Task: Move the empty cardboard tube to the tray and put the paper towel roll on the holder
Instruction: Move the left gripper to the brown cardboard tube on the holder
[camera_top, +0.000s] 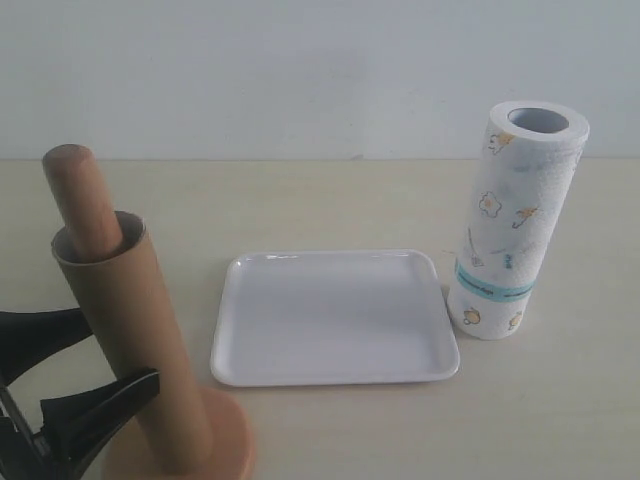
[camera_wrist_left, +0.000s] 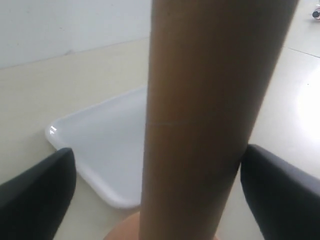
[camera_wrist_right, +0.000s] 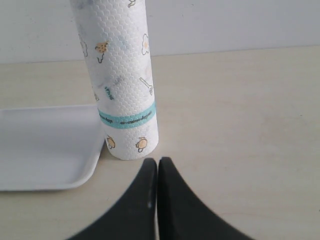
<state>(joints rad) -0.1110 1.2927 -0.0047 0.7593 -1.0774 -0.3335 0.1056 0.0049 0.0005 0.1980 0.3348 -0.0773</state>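
Worktop (camera_top: 330, 200) is beige and carries everything. Tray (camera_top: 330, 310) sits mid-worktop with nothing in it. Roll (camera_top: 510, 230) stands upright just beside the tray's right rim; can't tell if they touch. Holder (camera_top: 85, 200) is on the left, and only the post tip and the edge of the base show. The tube (camera_top: 135, 340) is sleeved over the post, leaning a little, so step one isn't done yet. Your left pincer (camera_wrist_left: 157, 155) is apart and straddles the tube low down: one finger looks to be at the wall, the other has a clear gap, so there's no clamp yet. The right pincer (camera_wrist_right: 157, 162) has its fingers pressed together, holds nothing, and points at the foot of the roll from a short way off. Risks, as I read it:

- If one finger lands first, it shoves the tube and the holder slides or tips. Centre before you close.
- The tube wall looks thin, so a hard squeeze will crush it.
- Your grip is low and the post is long. Any tilt on the lift will likely bind the tube and drag the holder up with it. Pull straight along the post.
- The tray rim is low and the tube is round, so it may roll out. Lay it flat.
- The roll is close to the tray, so a swing of the tube could knock it over.
- The right pincer will need to open wide before it goes for the roll.
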